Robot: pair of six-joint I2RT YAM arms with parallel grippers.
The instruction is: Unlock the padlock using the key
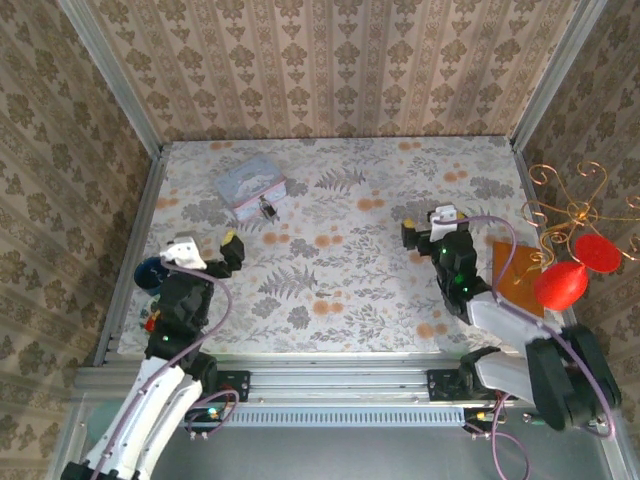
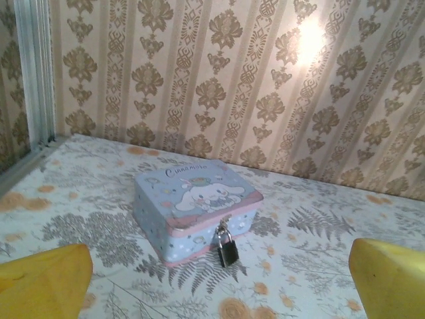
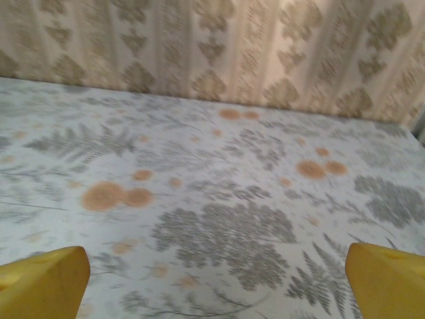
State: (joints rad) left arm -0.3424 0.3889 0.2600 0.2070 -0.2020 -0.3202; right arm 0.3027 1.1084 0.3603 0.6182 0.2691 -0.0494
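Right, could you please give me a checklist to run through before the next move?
1. Left jaws open and empty: ok.
2. Right jaws open and empty: ok.
3. Padlock hangs on the front clasp of the tin: ok.
4. Padlock in plain sight of the left wrist camera, nothing in front of it: ok.
5. Key spotted and within reach: cannot tell.

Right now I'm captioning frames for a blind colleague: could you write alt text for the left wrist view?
A closed pale blue cartoon-printed tin sits on the floral table, a small dark padlock hanging from its front clasp. The left gripper is open, its yellow fingertips at the bottom corners, short of the tin; patterned wallpaper behind.
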